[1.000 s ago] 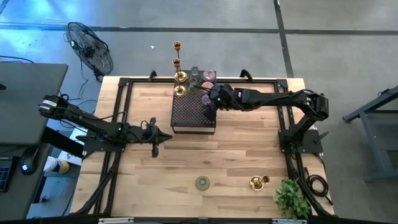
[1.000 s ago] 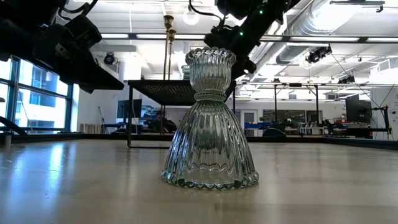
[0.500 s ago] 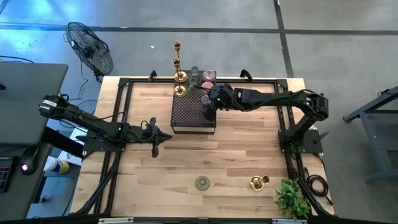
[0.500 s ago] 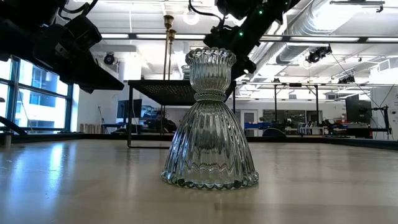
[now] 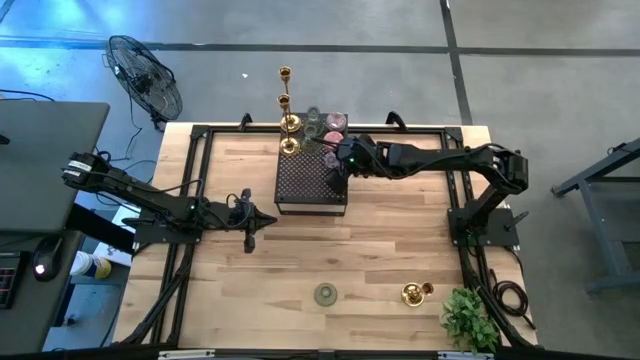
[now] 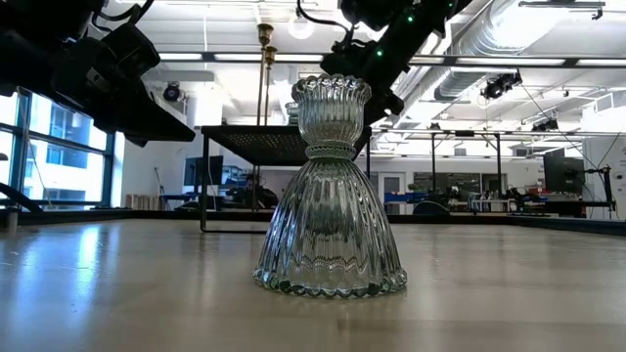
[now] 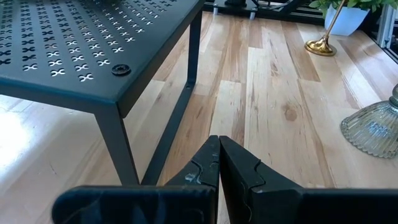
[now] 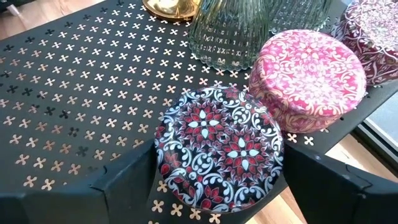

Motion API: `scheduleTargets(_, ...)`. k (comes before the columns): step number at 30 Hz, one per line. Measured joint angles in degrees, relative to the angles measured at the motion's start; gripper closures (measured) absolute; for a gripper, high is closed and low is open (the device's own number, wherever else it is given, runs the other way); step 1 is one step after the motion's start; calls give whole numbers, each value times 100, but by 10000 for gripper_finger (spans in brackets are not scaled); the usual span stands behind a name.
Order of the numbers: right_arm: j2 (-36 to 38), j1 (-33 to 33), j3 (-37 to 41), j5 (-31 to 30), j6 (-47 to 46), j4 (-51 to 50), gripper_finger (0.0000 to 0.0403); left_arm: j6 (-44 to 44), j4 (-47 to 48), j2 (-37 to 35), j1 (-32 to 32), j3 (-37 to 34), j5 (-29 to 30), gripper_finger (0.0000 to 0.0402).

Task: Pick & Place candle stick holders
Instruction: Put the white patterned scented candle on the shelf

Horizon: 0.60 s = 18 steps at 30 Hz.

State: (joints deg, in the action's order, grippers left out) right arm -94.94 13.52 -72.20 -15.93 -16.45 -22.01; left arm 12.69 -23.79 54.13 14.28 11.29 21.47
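Note:
A round dark holder with a red and white flower pattern point(image 8: 217, 149) sits midway along the right edge of the dark perforated stand point(image 5: 310, 182). My right gripper point(image 8: 221, 186) is open, with one finger on each side of it. Behind it stand a pink patterned holder point(image 8: 308, 78), a ribbed green glass one point(image 8: 249, 28) and gold candlesticks point(image 5: 287, 100). A ribbed clear glass holder point(image 5: 326, 294) stands near the table's front, and a gold one point(image 5: 415, 293) lies to its right. My left gripper point(image 5: 250, 225) is shut and empty, left of the stand. My right gripper comes at the round dark holder slanting down from the table's right side. Its fingers point(image 8: 124, 186) stand close against the holder's side wall point(image 8: 163, 171) on both sides. I cannot tell whether they touch it. The holder rests flat on the stand.
A leafy green plant point(image 5: 468, 318) stands at the front right corner. The stand's legs point(image 7: 118, 149) are just ahead of my left gripper. Bare wood point(image 5: 350, 250) lies between the stand and the front holders. A fan point(image 5: 145, 75) stands off the table at the far left.

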Motion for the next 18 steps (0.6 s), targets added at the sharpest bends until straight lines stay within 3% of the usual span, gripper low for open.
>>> scheduleTargets(7,0,0,-4,-32,66,-1,52,1,0,0,-1,0,0,399)
scheduleTargets(18,465,-130,-7,-270,423,47,48,2,0,1,-1,0,0,399)
